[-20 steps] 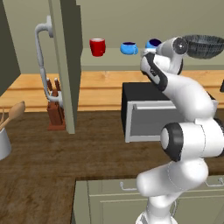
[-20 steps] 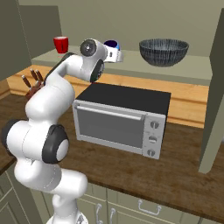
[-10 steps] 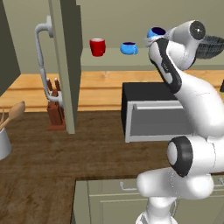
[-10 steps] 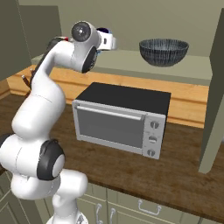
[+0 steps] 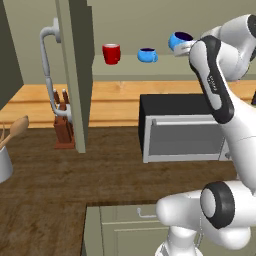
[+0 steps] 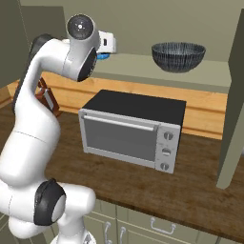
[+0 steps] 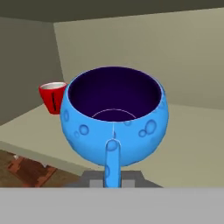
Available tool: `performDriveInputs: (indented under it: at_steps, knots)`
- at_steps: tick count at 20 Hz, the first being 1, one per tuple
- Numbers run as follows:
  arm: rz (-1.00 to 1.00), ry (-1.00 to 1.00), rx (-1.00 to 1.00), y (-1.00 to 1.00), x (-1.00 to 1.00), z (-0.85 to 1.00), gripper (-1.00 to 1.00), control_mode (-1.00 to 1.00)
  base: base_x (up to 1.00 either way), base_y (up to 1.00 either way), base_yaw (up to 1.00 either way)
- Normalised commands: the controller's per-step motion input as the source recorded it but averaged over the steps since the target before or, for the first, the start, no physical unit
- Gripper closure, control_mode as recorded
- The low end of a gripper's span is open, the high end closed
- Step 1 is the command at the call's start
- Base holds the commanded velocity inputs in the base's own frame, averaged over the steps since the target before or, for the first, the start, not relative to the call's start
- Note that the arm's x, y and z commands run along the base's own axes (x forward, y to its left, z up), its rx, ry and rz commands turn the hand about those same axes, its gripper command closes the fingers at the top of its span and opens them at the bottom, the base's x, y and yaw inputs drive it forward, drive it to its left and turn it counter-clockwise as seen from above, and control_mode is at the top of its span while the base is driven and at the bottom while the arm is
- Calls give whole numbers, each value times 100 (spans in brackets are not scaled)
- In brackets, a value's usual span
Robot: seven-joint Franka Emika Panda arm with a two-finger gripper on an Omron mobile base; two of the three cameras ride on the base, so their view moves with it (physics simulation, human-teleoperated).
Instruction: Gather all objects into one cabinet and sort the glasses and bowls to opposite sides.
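Observation:
My gripper (image 5: 187,45) is shut on the handle of a bright-blue cup (image 5: 178,40), held upright just above the cabinet's pale shelf (image 5: 125,68). In the hand view this cup (image 7: 113,118) looms close with its dark inside showing; its handle runs down into my gripper (image 7: 113,176). On the shelf stand a red mug (image 5: 111,53) and a second blue cup (image 5: 146,55), both left of the held one. The red mug (image 7: 52,97) sits behind and left of the held cup. A wide dark ribbed bowl (image 6: 178,55) rests on the shelf's right part (image 6: 138,71), apart from my hand (image 6: 107,42).
The cabinet's open door (image 5: 75,75) with its curved white handle (image 5: 50,65) stands left of the shelf. A microwave (image 6: 131,128) sits on the wooden counter (image 6: 200,190) under the shelf. A knife block (image 5: 62,127) and a pot holding a wooden spoon (image 5: 10,137) are at the left.
The arm has reared up, its wrist now above shelf height. The held blue cup rose a little and drifted slightly right, away from the other cups.

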Motion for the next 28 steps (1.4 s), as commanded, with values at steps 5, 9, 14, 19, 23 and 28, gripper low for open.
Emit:
performDriveInputs:
  at_steps: [5,9,14,19,23,28]
  knots:
    - [12,0,-1,47,-32,0,100,-100,0,0,0]
    - [8,3,-1,47,-9,0,100,-100,0,0,0]
    - [2,18,-2,17,3,0,100,-100,0,0,0]
    - [0,22,-1,14,3,-12,100,-100,0,0,0]
    - [0,1,0,46,0,-5,100,-100,0,0,0]
    - [0,0,0,67,0,-12,100,-100,0,0,0]
